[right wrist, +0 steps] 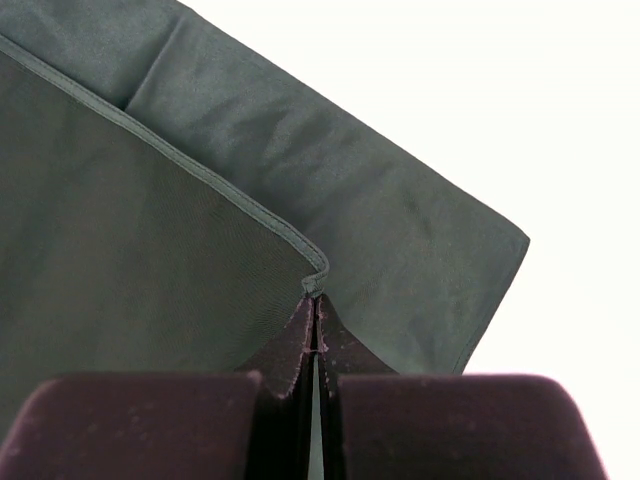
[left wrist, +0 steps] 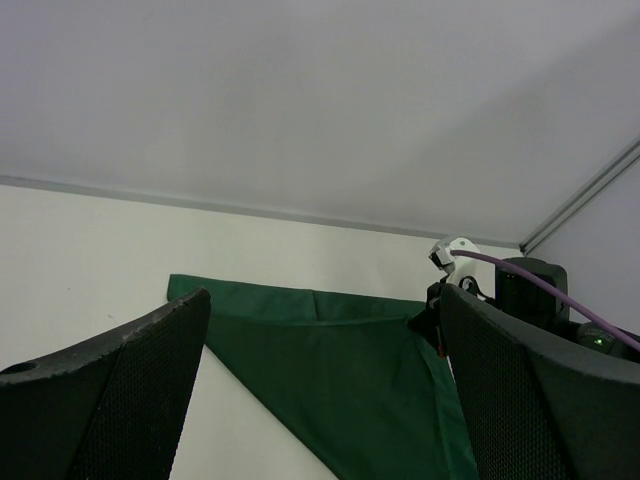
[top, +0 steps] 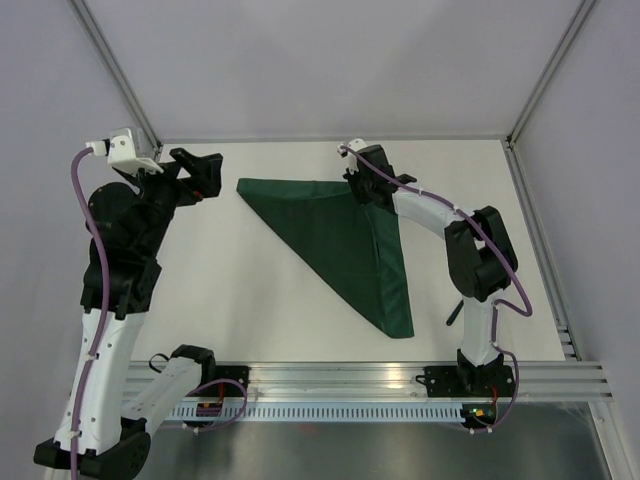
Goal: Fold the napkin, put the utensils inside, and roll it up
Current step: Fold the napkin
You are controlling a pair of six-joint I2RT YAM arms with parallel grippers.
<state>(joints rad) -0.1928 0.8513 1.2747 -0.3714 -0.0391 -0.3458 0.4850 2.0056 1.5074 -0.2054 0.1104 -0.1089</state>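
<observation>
Top external view: napkin (top: 340, 235) lies folded into a triangle on the table (top: 250, 300). Right hand (top: 357, 186) pinches its corner; left hand (top: 205, 172) hangs open. Filling and rolling look undone.

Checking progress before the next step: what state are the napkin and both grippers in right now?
napkin: folded into a triangle, lying flat, not rolled.
right gripper: shut on the napkin's top-layer corner.
left gripper: open, empty, off to the napkin's left.

Left arm (top: 130, 232) raised, jaws wide apart; right arm (top: 425, 208) extended, jaws pinching napkin (top: 340, 240) corner.
</observation>
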